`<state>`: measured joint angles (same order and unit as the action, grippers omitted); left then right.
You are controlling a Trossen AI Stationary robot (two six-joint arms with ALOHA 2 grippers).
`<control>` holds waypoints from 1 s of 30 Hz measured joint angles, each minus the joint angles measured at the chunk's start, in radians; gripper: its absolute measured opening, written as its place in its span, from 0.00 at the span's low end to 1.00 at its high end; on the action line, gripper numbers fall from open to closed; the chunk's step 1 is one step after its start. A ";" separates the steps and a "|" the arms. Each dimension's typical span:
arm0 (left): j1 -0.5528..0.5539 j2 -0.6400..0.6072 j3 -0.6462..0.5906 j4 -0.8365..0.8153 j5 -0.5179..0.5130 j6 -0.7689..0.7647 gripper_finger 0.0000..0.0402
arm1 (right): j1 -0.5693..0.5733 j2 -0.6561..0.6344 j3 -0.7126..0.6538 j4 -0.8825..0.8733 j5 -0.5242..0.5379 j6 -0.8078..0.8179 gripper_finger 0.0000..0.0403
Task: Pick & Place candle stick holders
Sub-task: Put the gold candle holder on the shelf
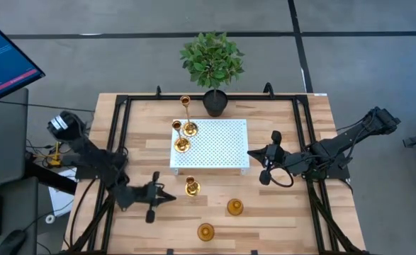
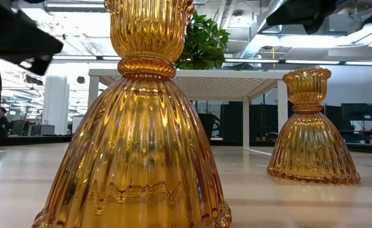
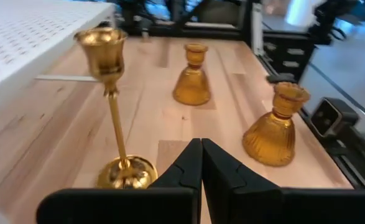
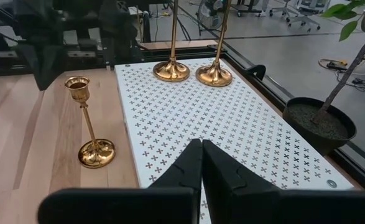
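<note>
High view looks straight down on the whole tabletop [image 1: 278, 212]. Low view sits at surface level, very near an amber holder [image 2: 135, 145]. Both wrist views share the thin-stemmed brass holder [image 3: 117, 118].

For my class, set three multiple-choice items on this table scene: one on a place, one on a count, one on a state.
1. Where do the two amber holders stand?
A on the white platform
B on the bare wood table
C stacked on each other

2. How many gold holders stand on the white platform?
A none
B two
C four

3. The left pincer is:
A shut and empty
B wide open
C shut on a holder

Key:
1 B, both sit on wood, clear of the platform.
2 B, two round bases show there.
3 A, its fingers meet with nothing between them.
</note>
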<state>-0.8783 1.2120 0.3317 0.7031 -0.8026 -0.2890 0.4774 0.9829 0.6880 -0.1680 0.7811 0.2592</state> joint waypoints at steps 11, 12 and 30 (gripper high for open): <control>-0.092 0.332 0.225 0.054 -0.250 -0.008 0.01 | -0.001 0.000 0.000 -0.003 0.002 -0.019 0.00; -0.091 0.346 0.244 0.054 -0.251 0.017 0.01 | -0.002 0.000 0.000 0.004 0.002 -0.029 0.00; -0.117 0.295 0.279 0.046 -0.272 0.058 0.01 | 0.080 0.002 0.000 0.102 0.005 0.076 0.00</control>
<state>-0.9950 1.5066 0.6106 0.7490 -1.0750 -0.2312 0.5572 0.9850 0.6880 -0.0659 0.7862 0.3351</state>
